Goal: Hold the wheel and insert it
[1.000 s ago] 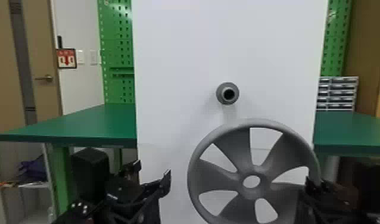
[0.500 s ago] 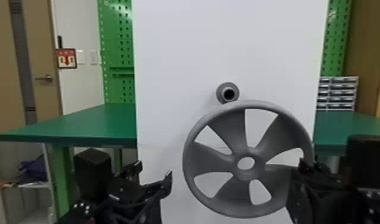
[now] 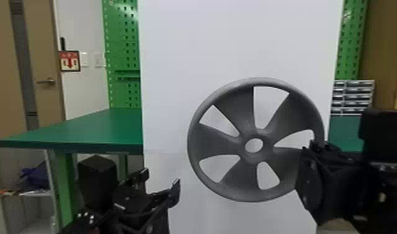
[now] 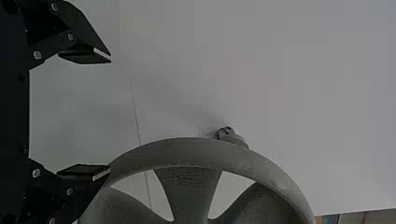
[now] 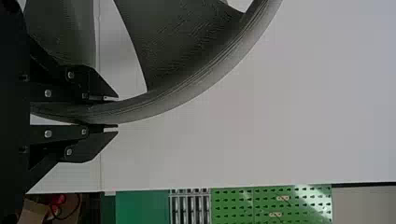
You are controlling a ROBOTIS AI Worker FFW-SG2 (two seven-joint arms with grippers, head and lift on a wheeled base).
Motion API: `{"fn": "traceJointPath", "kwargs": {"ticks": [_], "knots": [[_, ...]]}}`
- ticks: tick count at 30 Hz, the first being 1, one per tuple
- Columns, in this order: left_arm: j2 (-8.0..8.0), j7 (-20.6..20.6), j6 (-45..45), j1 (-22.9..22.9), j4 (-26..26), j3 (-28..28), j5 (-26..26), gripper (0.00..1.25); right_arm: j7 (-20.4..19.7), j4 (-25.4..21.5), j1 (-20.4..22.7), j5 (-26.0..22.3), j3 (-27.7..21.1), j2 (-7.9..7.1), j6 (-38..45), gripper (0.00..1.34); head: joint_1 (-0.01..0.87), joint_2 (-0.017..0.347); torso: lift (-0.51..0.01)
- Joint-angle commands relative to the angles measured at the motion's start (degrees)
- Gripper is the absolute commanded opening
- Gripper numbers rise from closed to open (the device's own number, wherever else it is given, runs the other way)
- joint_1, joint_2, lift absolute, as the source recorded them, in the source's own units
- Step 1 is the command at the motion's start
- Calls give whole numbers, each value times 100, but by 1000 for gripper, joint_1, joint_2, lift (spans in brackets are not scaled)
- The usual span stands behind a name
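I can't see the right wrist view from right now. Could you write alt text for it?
The two black fingers of the right end effector close on the rim of a gray spoked wheel, one on each side. Beyond is a broad white panel; past its edge are a green table, small drawers and green pegboard.

Wheel (image 3: 251,158): before the panel (image 3: 226,46) — in my right tool (image 3: 317,147).
Desk (image 3: 92,129): behind the panel, both sides.
Door (image 3: 44,96): to my far left.

The left wrist view's edge cuts off the wheel (image 4: 205,150), which part-hides the peg (image 4: 232,136).
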Motion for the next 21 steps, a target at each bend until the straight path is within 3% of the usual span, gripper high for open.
{"fn": "traceJointPath", "kwargs": {"ticks": [1, 21], "knots": [[1, 0, 0, 4, 0, 0, -6, 835, 2, -9, -171, -50, -8, 39, 60, 152, 181, 98, -494], [27, 8, 0, 13, 9, -18, -6, 835, -15, -220, -883, 152, -16, 211, 1105, 152, 181, 98, -494]]}}
